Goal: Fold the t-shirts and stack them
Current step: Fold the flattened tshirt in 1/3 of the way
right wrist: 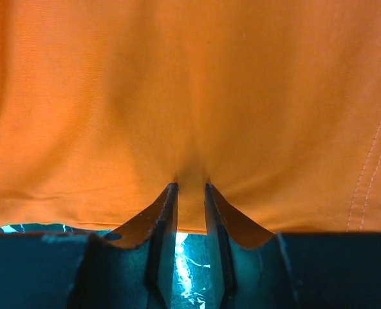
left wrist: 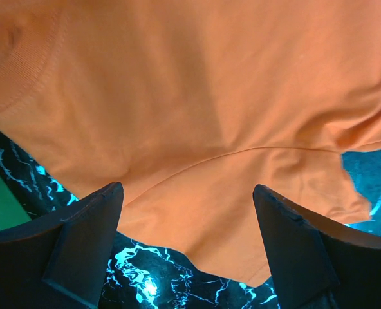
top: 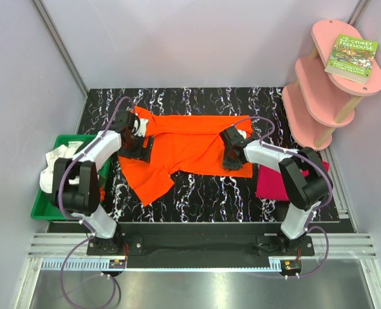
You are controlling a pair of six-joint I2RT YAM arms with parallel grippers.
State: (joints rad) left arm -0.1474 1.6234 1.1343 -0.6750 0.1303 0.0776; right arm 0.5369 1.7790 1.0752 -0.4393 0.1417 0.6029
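orange t-shirt [top: 190, 145] | black white-marbled table [top: 229, 196] | green bin [top: 44, 210] | pink shelf [top: 319, 96]

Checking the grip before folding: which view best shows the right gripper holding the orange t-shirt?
Right wrist: the right gripper pinches the orange t-shirt at its edge, cloth puckering between the fingers. Top external shows only its back over the shirt; left wrist misses it.
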